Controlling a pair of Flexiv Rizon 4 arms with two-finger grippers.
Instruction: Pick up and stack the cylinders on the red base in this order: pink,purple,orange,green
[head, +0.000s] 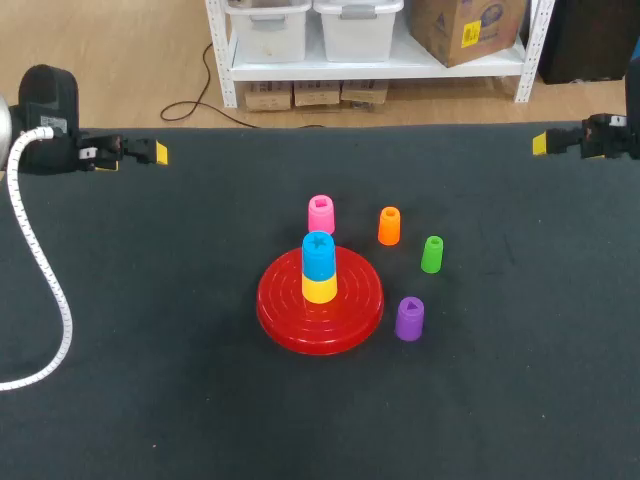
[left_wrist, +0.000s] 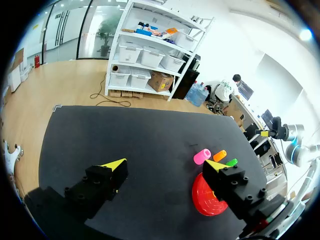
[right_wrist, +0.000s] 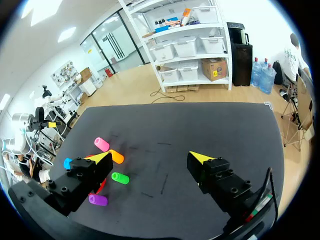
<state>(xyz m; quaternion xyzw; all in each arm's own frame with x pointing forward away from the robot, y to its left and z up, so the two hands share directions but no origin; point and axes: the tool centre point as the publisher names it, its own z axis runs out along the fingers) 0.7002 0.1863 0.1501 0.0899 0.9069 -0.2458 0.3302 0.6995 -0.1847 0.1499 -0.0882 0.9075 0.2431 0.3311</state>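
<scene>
A red base (head: 320, 300) sits mid-table with a yellow cylinder and a blue cylinder (head: 319, 255) stacked on it. Behind it stands the pink cylinder (head: 321, 214). The orange cylinder (head: 389, 225) and green cylinder (head: 432, 254) stand to its right, the purple cylinder (head: 409, 318) at its front right. My left gripper (head: 150, 152) hovers open at the far left edge, my right gripper (head: 545, 143) open at the far right edge. Both are far from the cylinders. The left wrist view has its gripper (left_wrist: 165, 167) open, with the pink cylinder (left_wrist: 202, 156) ahead. The right gripper (right_wrist: 152, 157) holds nothing.
The black table (head: 150, 380) has free room all around the base. A white ribbed cable (head: 40, 260) from my left arm hangs over the left side of the table.
</scene>
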